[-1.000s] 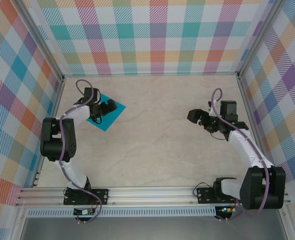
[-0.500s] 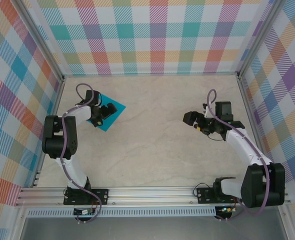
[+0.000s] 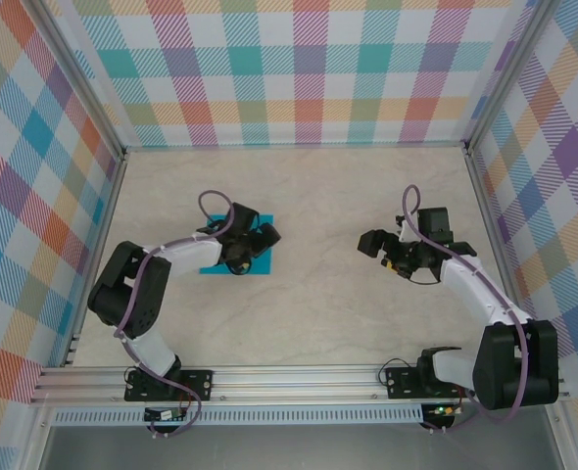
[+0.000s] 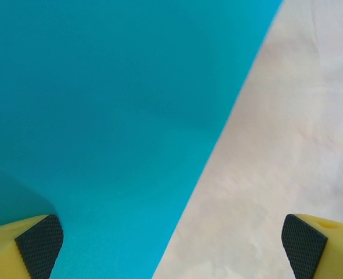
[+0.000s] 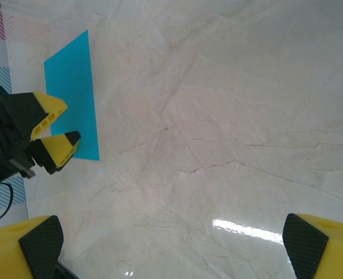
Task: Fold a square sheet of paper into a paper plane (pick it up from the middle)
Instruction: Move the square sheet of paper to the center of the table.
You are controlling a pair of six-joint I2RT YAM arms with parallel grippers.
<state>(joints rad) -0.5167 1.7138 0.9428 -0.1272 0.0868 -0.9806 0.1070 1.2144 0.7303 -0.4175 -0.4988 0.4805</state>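
From the top external view, the square sheet of paper [image 3: 262,266] lies flat on the pale marbled counter [image 3: 318,313], its teal partly covered by the left arm [image 3: 162,257]. The left arm's jaws stand directly over the sheet, toward its right half, and they are spread apart. The right arm [image 3: 470,284] sits well apart from the sheet, off to its right, with bare counter between them. Its jaws point toward the sheet and are also spread wide, with nothing between them. Plaid walls [image 3: 299,69] stand behind the sheet and to both sides of it.

In the left wrist view, the sheet [image 4: 113,104] fills the left and upper part of the picture. Its straight edge runs diagonally down toward the bottom middle, with bare counter [image 4: 288,145] to the right of it. One black pad [image 4: 39,244] is over the sheet and the other pad [image 4: 302,244] is over the counter beyond the sheet's edge, so the jaws straddle that edge, wide apart. Whether the pads touch the sheet cannot be told.

From the right wrist view, the sheet [image 5: 72,99] lies far off at upper left as a slim teal shape. The left arm's yellow fingers [image 5: 46,110] overlap its near edge, a gap showing between them. The right arm's own pads [image 5: 40,244] stand at the two bottom corners, far from the sheet, apart and holding nothing.
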